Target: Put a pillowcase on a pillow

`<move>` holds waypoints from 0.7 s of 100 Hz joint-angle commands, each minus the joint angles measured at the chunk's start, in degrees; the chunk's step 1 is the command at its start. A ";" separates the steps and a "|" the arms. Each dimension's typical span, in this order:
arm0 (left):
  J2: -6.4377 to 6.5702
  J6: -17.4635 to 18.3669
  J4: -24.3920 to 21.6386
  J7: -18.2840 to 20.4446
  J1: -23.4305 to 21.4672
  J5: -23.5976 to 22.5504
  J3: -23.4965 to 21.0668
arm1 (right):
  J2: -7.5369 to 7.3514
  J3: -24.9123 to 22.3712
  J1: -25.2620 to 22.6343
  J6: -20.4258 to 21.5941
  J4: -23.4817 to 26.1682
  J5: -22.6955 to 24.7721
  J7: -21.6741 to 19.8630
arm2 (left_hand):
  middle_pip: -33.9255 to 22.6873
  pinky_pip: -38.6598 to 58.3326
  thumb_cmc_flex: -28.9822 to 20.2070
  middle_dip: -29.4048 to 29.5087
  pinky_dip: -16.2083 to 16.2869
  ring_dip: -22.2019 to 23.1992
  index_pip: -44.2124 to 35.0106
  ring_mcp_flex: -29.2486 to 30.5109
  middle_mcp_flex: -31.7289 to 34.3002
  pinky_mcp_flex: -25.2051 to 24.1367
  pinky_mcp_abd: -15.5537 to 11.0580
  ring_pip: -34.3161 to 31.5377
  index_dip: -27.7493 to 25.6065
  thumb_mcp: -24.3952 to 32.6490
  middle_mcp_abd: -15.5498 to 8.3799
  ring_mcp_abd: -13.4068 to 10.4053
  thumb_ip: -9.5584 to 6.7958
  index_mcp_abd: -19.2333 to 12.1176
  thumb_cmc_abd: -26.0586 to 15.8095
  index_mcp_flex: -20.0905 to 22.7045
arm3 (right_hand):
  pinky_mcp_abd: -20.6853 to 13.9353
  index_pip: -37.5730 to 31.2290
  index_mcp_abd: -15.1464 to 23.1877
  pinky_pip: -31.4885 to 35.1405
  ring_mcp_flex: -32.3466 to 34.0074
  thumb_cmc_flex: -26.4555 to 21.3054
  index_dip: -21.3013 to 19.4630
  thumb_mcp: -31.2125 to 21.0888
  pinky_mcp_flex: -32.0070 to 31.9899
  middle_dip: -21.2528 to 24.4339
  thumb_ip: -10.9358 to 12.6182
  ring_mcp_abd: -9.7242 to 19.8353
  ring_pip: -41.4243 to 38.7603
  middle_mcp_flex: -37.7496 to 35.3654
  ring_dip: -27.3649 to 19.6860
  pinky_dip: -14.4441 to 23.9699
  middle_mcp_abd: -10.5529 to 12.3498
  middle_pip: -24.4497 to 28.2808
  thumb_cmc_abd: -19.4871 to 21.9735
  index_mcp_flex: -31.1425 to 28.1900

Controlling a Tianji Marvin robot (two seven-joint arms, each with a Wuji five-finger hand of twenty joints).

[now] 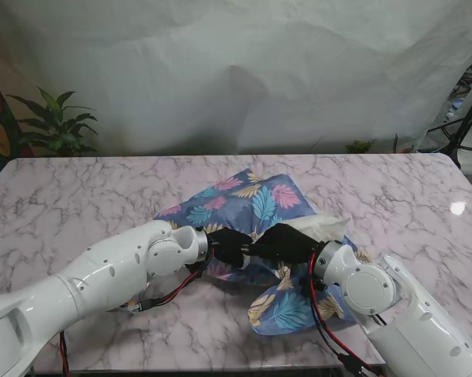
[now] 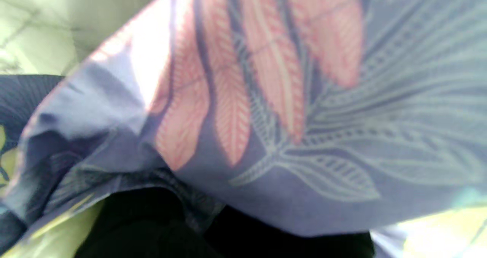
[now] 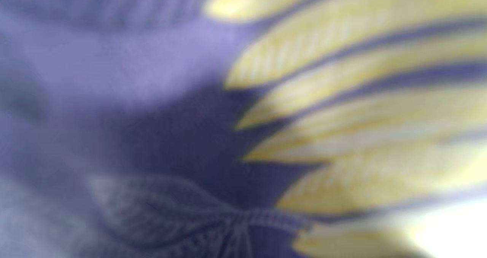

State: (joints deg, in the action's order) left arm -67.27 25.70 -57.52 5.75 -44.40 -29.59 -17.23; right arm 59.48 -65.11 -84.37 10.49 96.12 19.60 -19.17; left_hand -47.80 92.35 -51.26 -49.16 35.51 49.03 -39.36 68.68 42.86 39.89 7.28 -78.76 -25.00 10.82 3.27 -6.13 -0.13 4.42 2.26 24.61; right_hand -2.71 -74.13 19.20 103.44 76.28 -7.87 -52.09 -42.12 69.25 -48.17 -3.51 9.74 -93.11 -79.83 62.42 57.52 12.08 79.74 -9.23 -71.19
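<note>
from the stand's view, the pillowcase (image 1: 247,206) lay crumpled mid-table on the marble table (image 1: 78,196), its long axis running from farther-left to nearer-right. a pale bit of pillow (image 1: 323,227) showed at its right edge, just farther from me than the right hand (image 1: 287,243). the left hand (image 1: 229,247) came in from the left and the right from the right, and the two met fingertip to fingertip on the nearer part of the cloth, about equally close to it. both looked curled into the folds, but whether either was really gripping fabric i could not tell. the pillow's exposed corner lay nearer the right hand, so by my guess any pull of the case over it would run from the left hand's side toward the right.

the left wrist's view was filled by the pillowcase (image 2: 266,98), pink leaves up close, dark shapes at the edge probably fingers; grip unclear.

the right wrist's view showed only blurred pillowcase (image 3: 152,79) with yellow leaves, pressed near the lens; no fingers seen.
</note>
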 commanded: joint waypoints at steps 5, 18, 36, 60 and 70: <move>-0.54 1.34 1.97 3.74 -0.60 -0.72 3.70 | 1.58 0.94 1.51 -1.20 0.42 1.22 2.86 | -22.95 4.58 -5.66 -4.45 -0.93 0.79 0.17 3.23 13.80 0.15 -3.60 -3.79 0.63 23.20 -8.12 -2.51 -12.50 -7.88 -0.05 5.53 | -25.57 -1.75 8.57 16.53 -0.32 -0.38 0.11 1.79 3.90 -0.72 -1.12 6.62 -8.25 -3.04 -0.62 -0.55 1.69 5.49 -0.51 -0.77; -0.64 2.00 2.24 4.98 -0.08 0.39 4.72 | 2.46 2.52 3.30 -3.75 -1.31 2.13 5.87 | -23.08 4.46 -5.07 -4.56 -1.00 0.96 0.73 3.34 14.00 -0.47 -3.49 -4.03 0.89 23.72 -8.37 -2.16 -13.22 -7.95 0.05 5.24 | -26.00 -1.04 8.57 16.53 -0.32 -2.26 0.37 2.81 3.79 0.39 -1.29 6.28 -7.94 -3.11 -2.68 -3.18 1.62 2.36 -0.91 2.73; -0.03 2.31 1.25 4.99 -0.73 0.28 3.84 | 2.70 4.70 7.23 -6.54 -5.21 1.02 4.96 | -22.21 2.45 -4.82 -4.60 -0.96 1.58 3.00 0.73 12.96 -3.45 -3.53 -3.28 2.04 22.98 -8.45 -0.23 -13.23 -8.14 -0.13 4.77 | -25.15 1.10 7.76 16.53 -0.38 -4.51 1.95 2.88 2.95 3.38 -2.31 4.55 -4.61 -3.15 -6.63 -9.62 0.53 -5.98 -1.61 11.18; 1.06 4.50 -0.56 -4.17 -5.94 -6.25 -4.47 | 1.79 5.52 9.89 -9.89 -9.60 0.32 -0.61 | -13.30 -10.91 -6.21 -5.22 -0.10 3.80 6.43 -12.59 7.61 -14.80 -3.85 9.30 3.86 20.96 -11.19 4.72 0.45 -6.88 4.59 0.60 | -26.43 0.48 6.86 16.53 -0.36 -4.77 2.80 2.08 3.23 2.25 -2.89 6.28 -6.13 -3.25 -5.95 -9.30 1.41 -4.44 -2.03 10.84; 1.48 6.72 -1.16 -6.84 -7.59 -8.13 -7.74 | 1.44 5.10 9.98 -11.01 -11.00 0.46 -2.12 | -0.70 -21.62 -2.77 -8.72 -1.15 3.31 9.09 -23.67 -0.59 -22.74 -4.62 21.80 5.39 23.95 -7.35 5.48 5.28 -7.15 13.14 -3.05 | -26.79 0.36 6.51 16.53 -0.36 -4.61 3.14 1.46 3.38 1.82 -3.02 6.74 -6.59 -3.22 -5.54 -8.11 1.67 -3.44 -2.24 10.30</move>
State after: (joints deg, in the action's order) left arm -66.64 30.64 -58.14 -1.86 -50.25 -37.02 -24.37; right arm 61.61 -59.46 -74.36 0.98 87.64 19.77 -20.32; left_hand -49.37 79.39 -48.78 -53.67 35.72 52.48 -34.05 52.29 42.67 23.85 6.09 -65.39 -21.98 20.60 2.56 -0.82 5.71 5.93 7.04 26.80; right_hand -4.90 -73.58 21.48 103.47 76.33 -12.39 -49.59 -40.30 70.42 -45.58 -4.83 11.48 -92.98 -79.78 56.12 47.80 13.39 74.30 -9.80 -62.57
